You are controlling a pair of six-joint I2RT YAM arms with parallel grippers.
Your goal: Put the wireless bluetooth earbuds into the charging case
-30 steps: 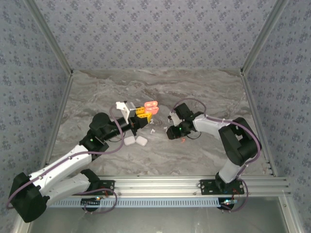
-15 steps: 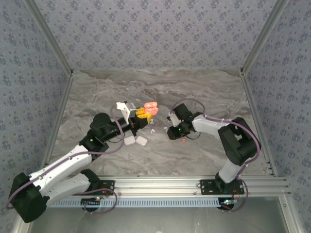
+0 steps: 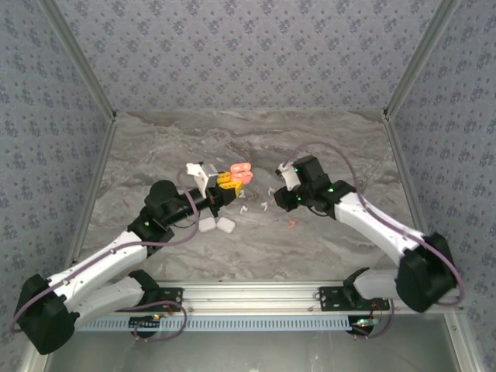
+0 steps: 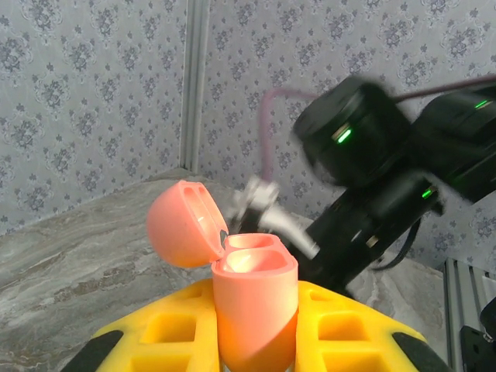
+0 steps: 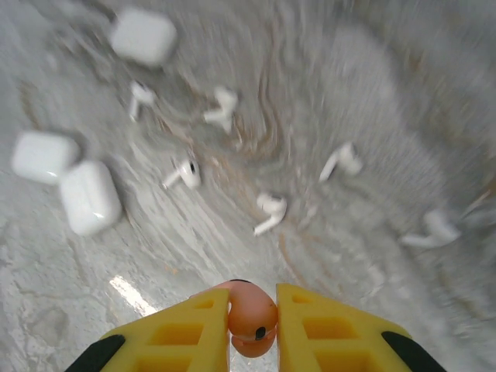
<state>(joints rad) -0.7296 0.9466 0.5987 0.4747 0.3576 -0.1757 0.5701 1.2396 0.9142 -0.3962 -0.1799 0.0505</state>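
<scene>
Grey marbled table is carrying all loose parts. The left gripper is clamping the coral charging case between its yellow fingers and is holding it upright above the table. The case lid is standing hinged open to the left, exposing both sockets.

The right gripper is hovering just to the right of the case, jaws pinching a coral earbud.

Three white cases are lying closed on the table below the left gripper. White earbuds are lying scattered beside these cases, each apart from the next. A small coral piece is resting on the table near the right arm; its detail is too small to resolve.
</scene>
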